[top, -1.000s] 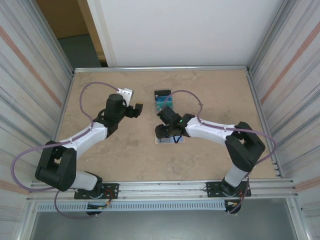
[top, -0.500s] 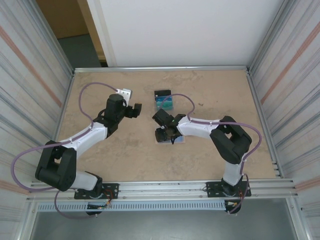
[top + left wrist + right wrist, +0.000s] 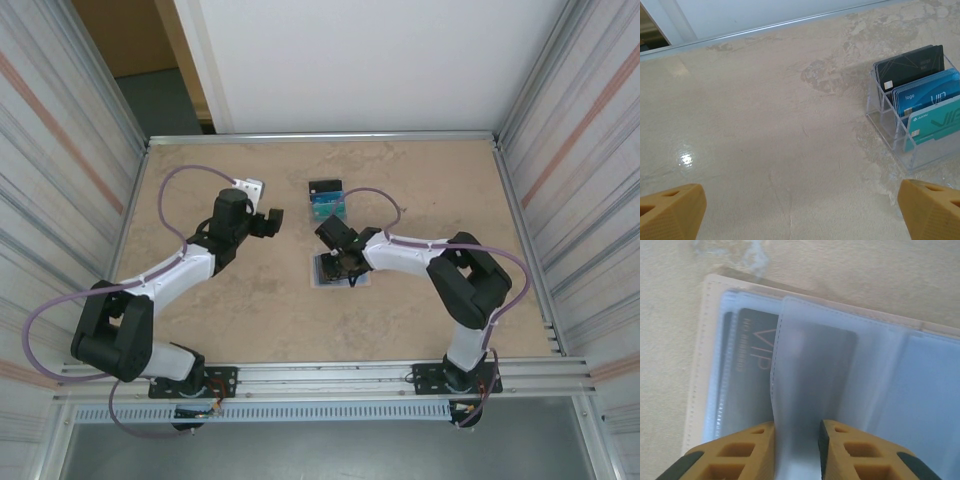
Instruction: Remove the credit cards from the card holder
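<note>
The card holder lies open on the table; in the right wrist view I see its tan stitched edge and pale blue inside. A black credit card marked VIP sits in a pocket under clear plastic. A clear sleeve bows up off the holder and spans the gap between my right gripper's fingers. My right gripper is still partly open around that sleeve, right over the holder. My left gripper hangs wide open above bare table, holding nothing.
A clear acrylic stand behind the holder carries a black card, a blue card and a teal card upright. Metal walls fence the table on three sides.
My right gripper has shifted a little over the holder and its fingers have closed in on the clear sleeve. The left arm has hardly moved.
</note>
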